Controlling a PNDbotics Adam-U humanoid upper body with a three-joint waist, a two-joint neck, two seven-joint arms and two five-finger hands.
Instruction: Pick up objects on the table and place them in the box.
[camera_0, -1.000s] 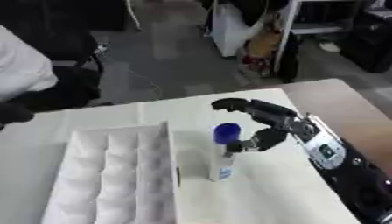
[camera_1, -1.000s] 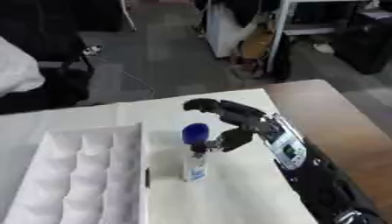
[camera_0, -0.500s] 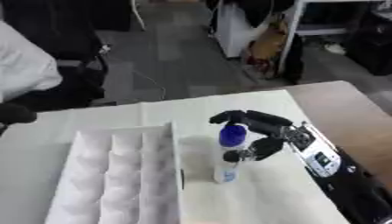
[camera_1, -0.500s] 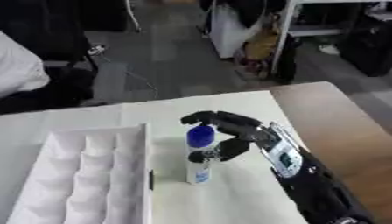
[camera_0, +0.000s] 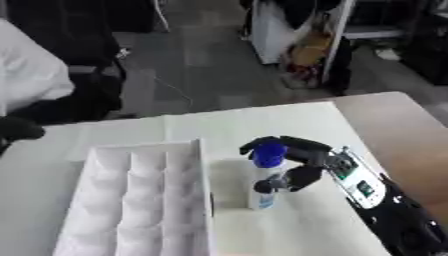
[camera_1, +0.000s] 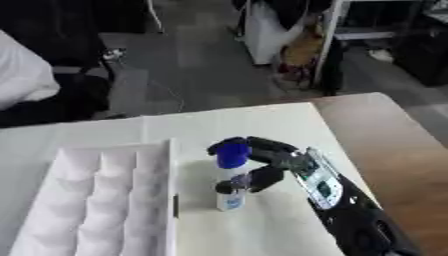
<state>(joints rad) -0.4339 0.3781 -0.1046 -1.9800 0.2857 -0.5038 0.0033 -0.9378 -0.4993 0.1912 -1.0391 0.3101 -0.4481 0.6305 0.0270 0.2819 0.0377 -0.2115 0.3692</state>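
One white box (camera_0: 140, 200) toward the table's (camera_0: 289, 120) left side, split into rows of small compartments, its near end running off the bottom edge. Just right of the box's right wall, near the middle of the white surface, an upright white bottle (camera_1: 230, 192) with a blue cap (camera_1: 233, 149), standing on its base, close to the box but outside it. Around the bottle, the right hand (camera_0: 302, 159), reaching in from the lower right corner on a black arm with a white panel: fingers curled past the far side of the blue cap, thumb bent in against the bottle's body lower down, but the hand still open around the bottle, not yet grasping it. Whether the base has left the table: it has not. Farther right, bare brown tabletop along the right edge beyond the white covering. Left hand partly in view at the left edge of the left eye view.
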